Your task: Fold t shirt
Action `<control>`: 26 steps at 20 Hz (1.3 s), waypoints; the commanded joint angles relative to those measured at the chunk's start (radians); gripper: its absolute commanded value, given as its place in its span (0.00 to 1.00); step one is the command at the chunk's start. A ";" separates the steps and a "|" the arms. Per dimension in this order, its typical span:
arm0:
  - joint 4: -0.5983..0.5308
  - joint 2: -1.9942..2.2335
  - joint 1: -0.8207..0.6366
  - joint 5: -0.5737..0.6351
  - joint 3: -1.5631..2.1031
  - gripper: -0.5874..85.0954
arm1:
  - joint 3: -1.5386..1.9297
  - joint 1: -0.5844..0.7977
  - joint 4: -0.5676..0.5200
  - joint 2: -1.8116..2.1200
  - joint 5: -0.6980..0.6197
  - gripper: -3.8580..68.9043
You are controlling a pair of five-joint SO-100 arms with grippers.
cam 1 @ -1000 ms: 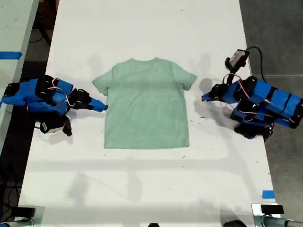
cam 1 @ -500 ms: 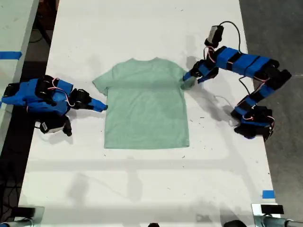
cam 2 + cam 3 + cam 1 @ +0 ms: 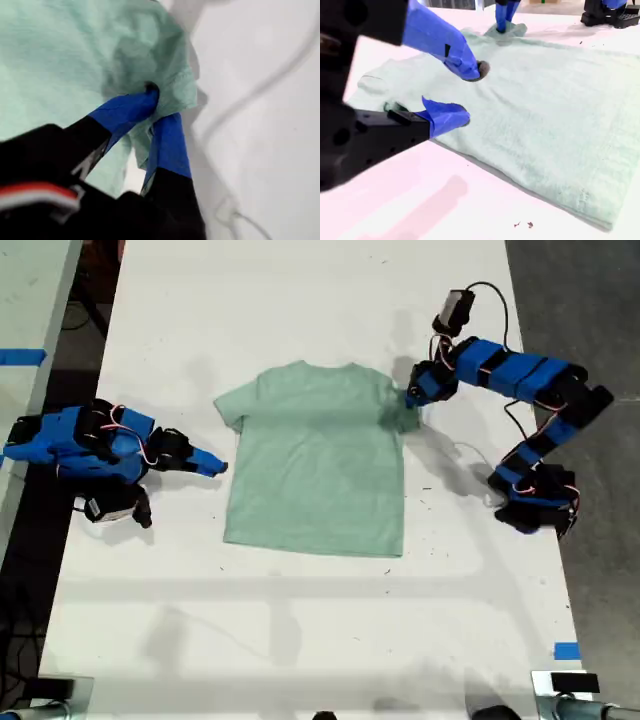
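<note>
The pale mint-green t shirt point(image 3: 315, 465) lies flat in the middle of the white table point(image 3: 300, 630), neck toward the far edge. My first gripper point(image 3: 412, 400) is shut on the sleeve at the exterior view's right; the first wrist view shows its blue fingers point(image 3: 125, 111) pinching bunched sleeve fabric point(image 3: 175, 85). My second gripper point(image 3: 218, 467) rests on the table just off the shirt's edge at the exterior view's left, open with nothing between its fingers point(image 3: 452, 45). In the second wrist view the t shirt point(image 3: 555, 105) spreads out beyond that gripper.
A thin white cable point(image 3: 470, 455) lies on the table near the first arm's base point(image 3: 530, 505). A blue tape mark point(image 3: 566, 651) sits at the near corner on the exterior view's right. A second table with blue tape point(image 3: 22, 356) stands at that view's left.
My first arm reached from its rest pose to the sleeve and shut on it. The whole t shirt has since slid a little toward the exterior view's right. The second arm stayed put.
</note>
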 commanded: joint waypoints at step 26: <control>0.002 0.008 0.011 -0.020 0.005 0.14 | 0.973 -0.535 0.109 1.434 0.296 0.08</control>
